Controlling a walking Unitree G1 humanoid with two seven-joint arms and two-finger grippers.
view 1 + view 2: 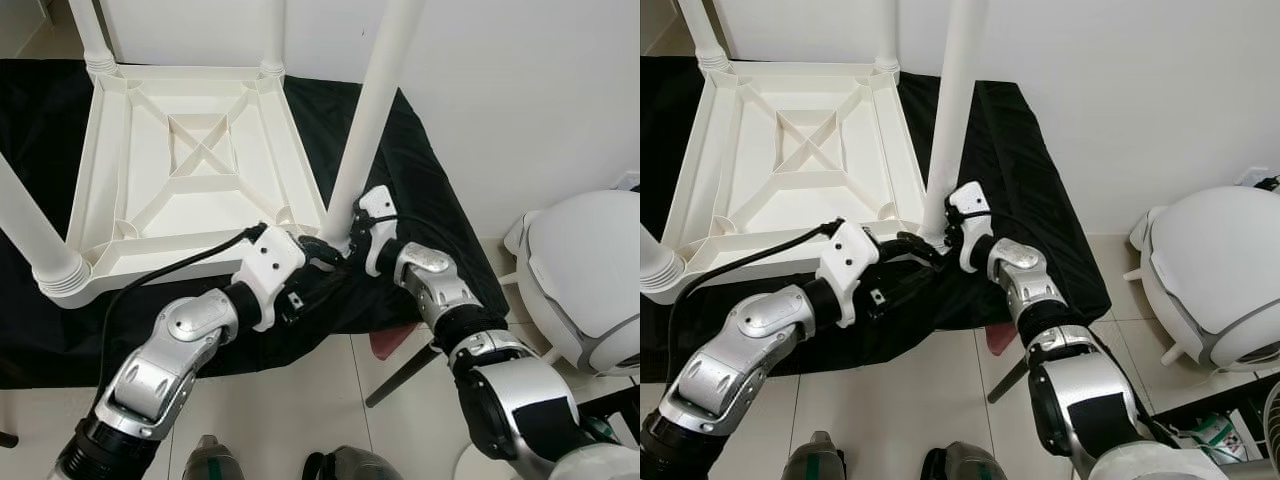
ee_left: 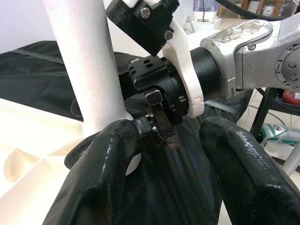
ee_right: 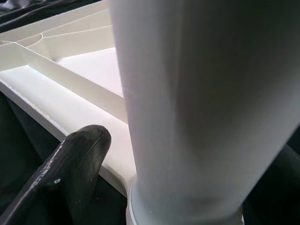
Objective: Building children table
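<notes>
Both hands meet at the table leg [image 1: 365, 120]: right hand [image 1: 352, 236] grips it, left hand [image 1: 325, 262] open beside

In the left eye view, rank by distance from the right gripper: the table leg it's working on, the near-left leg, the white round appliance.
1. Table leg, right at the right gripper.
2. White round appliance, on the robot's right.
3. Near-left leg, at the table's opposite corner; close to call with 2.

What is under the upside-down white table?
A black cloth lies spread under the white table and sticks out past its edges. Beyond the cloth there are pale floor tiles. Whatever lies under the cloth is covered.
</notes>
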